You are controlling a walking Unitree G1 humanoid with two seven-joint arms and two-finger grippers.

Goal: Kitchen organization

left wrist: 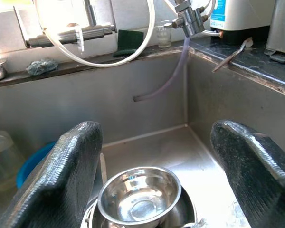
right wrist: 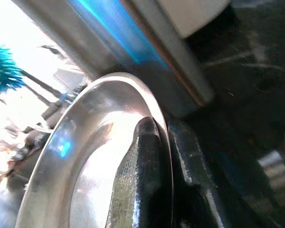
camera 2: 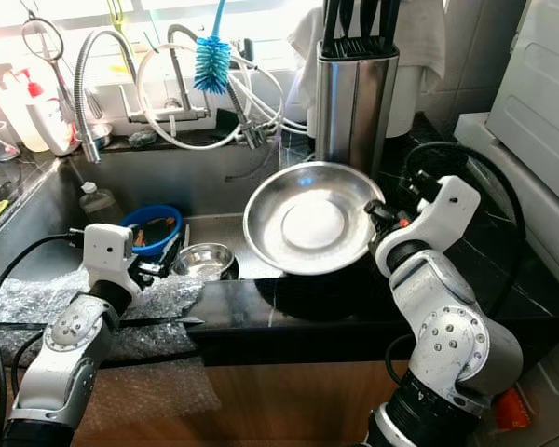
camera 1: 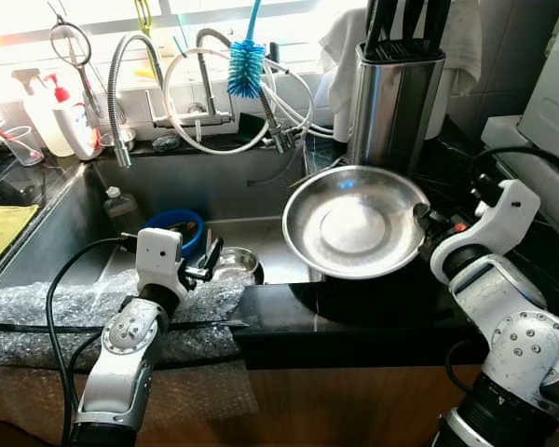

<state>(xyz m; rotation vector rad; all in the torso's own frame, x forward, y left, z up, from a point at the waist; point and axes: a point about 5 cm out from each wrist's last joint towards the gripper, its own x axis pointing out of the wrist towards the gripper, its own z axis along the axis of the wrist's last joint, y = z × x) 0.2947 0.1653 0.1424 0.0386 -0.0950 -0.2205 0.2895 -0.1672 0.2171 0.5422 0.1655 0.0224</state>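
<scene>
Right gripper [camera 1: 423, 222] fingers pinch steel plate [camera 1: 354, 222]; sink [camera 1: 168, 186] holds bowl [camera 1: 233, 265].

Shiny steel plate [camera 1: 354, 223], tilted, above counter edge beside sink

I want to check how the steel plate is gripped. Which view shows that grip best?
The right wrist view: the right hand has one finger inside the steel plate and one behind its rim, pinching it. The eye views show the whole plate tilted over the counter edge beside the sink, with the grip small.
</scene>
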